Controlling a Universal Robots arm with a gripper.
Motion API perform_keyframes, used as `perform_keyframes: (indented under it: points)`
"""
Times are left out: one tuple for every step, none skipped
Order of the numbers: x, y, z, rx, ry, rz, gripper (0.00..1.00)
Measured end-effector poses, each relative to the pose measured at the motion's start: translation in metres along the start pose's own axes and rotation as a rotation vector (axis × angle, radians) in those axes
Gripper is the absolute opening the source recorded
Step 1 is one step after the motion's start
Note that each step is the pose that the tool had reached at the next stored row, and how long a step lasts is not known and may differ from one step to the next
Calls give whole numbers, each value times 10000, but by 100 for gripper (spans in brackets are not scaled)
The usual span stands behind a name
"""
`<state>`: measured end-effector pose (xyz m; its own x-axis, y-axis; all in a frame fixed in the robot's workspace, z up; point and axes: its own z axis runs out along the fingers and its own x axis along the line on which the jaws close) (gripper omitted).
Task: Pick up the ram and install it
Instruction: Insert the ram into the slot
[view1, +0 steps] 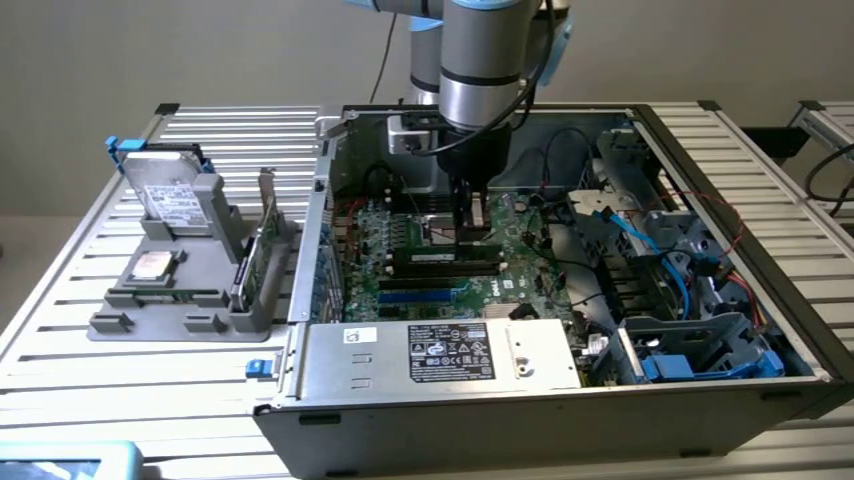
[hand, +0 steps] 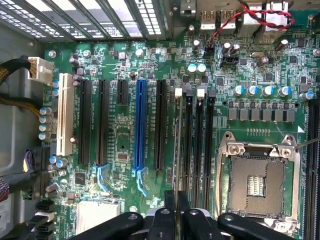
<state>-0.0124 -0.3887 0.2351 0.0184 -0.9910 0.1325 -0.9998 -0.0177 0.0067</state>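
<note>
My gripper (view1: 470, 236) reaches down into the open computer case (view1: 747, 170), just over the motherboard's black memory slots (view1: 447, 262). In the wrist view the gripper (hand: 176, 202) is shut on the ram (hand: 176, 150). The ram shows edge-on as a thin dark strip running away from the two black fingers (hand: 169, 217). It stands in line with the outermost memory slot, beside the other slots (hand: 198, 135) with white latches. Whether it touches the slot I cannot tell. In the exterior view the ram (view1: 455, 246) is a dark strip under the fingertips.
A grey stand (view1: 174, 300) at the exterior view's left holds a silver hard drive (view1: 171, 195) and a green expansion card (view1: 254, 255). Inside the case are a power supply (view1: 441, 352), cables (view1: 667, 260) and a blue bracket (view1: 707, 360). The CPU socket (hand: 260, 180) and a blue slot (hand: 140, 125) flank the memory slots.
</note>
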Motion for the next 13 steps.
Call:
perform_keyframes:
  points:
    - [0,0,1,0,-8,-3,14]
    - [-1,0,1,0,-25,-4,14]
    - [0,0,1,2,-51,-6,14]
    - [1,0,2,3,-61,-7,14]
    - [4,0,3,3,-65,-7,14]
    - [8,0,3,3,-68,-7,14]
    - [15,0,4,2,-76,-8,14]
    - [27,0,6,3,-87,-8,14]
    - [33,0,7,4,-93,-8,14]
    - [39,0,7,3,-102,-9,14]
    - [40,1,7,3,-117,-8,14]
    - [40,1,7,3,-141,-7,14]
    - [40,1,7,4,-162,-8,14]
